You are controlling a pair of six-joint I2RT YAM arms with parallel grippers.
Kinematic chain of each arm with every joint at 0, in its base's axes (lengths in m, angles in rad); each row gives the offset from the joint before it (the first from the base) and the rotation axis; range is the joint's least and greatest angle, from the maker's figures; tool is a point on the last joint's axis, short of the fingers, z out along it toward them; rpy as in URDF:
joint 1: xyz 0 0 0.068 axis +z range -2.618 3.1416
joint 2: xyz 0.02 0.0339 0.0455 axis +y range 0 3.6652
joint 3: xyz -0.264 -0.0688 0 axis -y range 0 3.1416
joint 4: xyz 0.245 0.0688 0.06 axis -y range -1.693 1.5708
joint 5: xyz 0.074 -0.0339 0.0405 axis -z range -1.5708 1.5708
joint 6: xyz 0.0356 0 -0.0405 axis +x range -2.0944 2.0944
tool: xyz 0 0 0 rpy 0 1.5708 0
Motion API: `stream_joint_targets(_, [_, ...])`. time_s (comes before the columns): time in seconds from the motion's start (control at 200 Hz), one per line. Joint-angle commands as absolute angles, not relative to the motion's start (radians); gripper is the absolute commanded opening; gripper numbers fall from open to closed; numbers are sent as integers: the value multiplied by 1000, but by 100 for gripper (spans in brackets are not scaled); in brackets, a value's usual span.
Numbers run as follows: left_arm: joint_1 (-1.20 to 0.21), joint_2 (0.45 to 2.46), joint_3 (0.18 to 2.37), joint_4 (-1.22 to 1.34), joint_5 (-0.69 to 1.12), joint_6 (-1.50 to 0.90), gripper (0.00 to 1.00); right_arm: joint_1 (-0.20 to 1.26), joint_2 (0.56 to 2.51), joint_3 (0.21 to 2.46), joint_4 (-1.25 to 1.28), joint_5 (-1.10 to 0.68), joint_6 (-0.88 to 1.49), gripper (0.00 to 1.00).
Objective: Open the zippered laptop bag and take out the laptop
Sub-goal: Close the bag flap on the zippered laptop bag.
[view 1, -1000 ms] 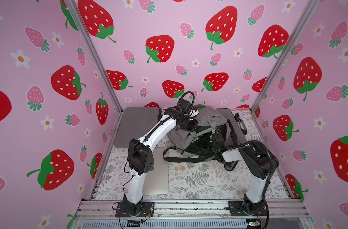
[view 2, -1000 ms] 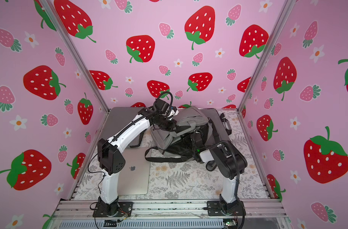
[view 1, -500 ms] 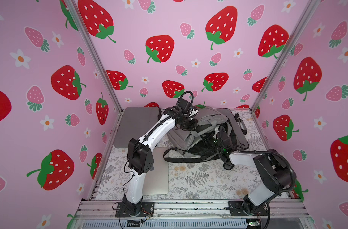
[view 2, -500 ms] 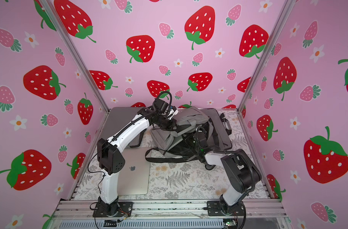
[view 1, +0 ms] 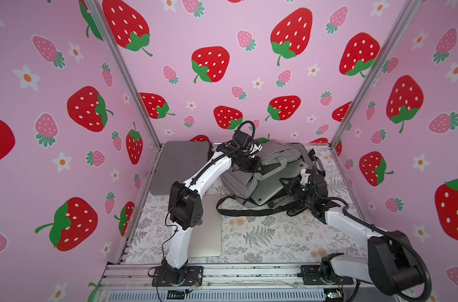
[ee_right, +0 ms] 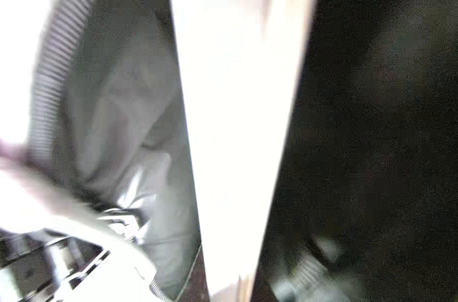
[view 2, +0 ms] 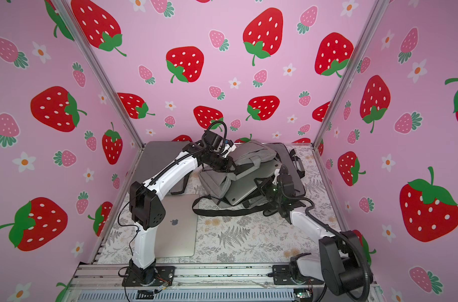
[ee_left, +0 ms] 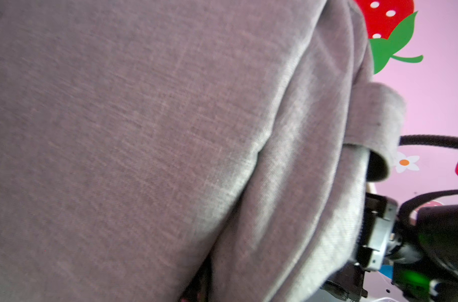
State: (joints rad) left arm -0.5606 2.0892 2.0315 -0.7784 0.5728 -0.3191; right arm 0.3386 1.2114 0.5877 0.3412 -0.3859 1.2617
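Observation:
The grey zippered laptop bag (view 1: 264, 162) (view 2: 238, 162) lies at the back middle of the table, its mouth facing front right. A silver laptop (view 1: 272, 183) (view 2: 244, 189) sticks partly out of that mouth. My right gripper (view 1: 291, 187) (view 2: 263, 187) is shut on the laptop's outer edge; the blurred right wrist view shows the laptop (ee_right: 235, 130) as a bright slab running down to the jaws. My left gripper (view 1: 246, 167) (view 2: 220, 167) presses on the bag's top. Grey bag fabric (ee_left: 144, 130) fills the left wrist view and hides the jaws.
A second silver laptop (view 2: 178, 230) lies flat at the front left, beside my left arm. A dark grey sleeve (view 1: 178, 162) lies at the back left. A black bag (view 1: 314, 159) sits behind the grey one. A black strap (view 1: 248, 212) trails over the table in front.
My right arm has drawn back toward the front right and the laptop has slid further out of the bag. The left gripper has stayed on the bag's top.

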Motion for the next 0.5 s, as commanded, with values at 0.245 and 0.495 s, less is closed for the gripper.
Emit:
stream_joint_targets(0.245, [-586,2132,2016,-722,579,-302,22,200,1035,666,173,-648,1206,0])
stream_joint_targets(0.495, [-589,2168,2029,-726,517,-294,29,76,959,747,-171,-780,1035,0])
